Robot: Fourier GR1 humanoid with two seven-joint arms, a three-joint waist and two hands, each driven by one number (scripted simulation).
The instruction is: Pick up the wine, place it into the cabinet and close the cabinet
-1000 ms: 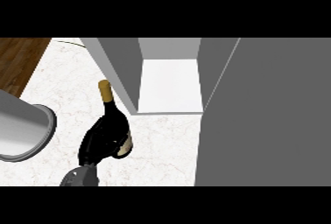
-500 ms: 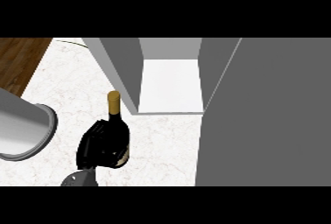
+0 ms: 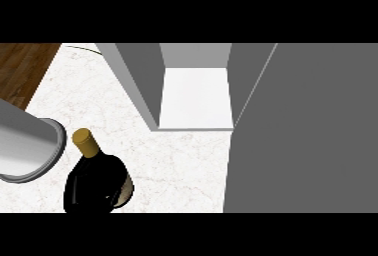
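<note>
The grey cabinet door (image 3: 303,130) fills the right side, swung open and cut off by the right and lower edges. Beside it the cabinet (image 3: 136,85) stands open, its white shelf bare; its top is cut off. The white marbled bench (image 3: 177,165) lies in front. A grey cylinder (image 3: 22,145) with a dark rim enters from the left edge, and I cannot tell what it is.

The wine bottle (image 3: 92,185) is at the lower left, outside the cabinet, tan neck (image 3: 85,142) tilted up and left, just beside the cylinder's rim. Part of its base shows just above the lower edge. No hand can be told apart from the black glass, so whether fingers are apart or clamped on it I cannot tell.

Half a second ago the bottle was further right and looked smaller, with a grey forearm stub showing below it; that stub is now out of sight. Cabinet, door and cylinder have not shifted.
</note>
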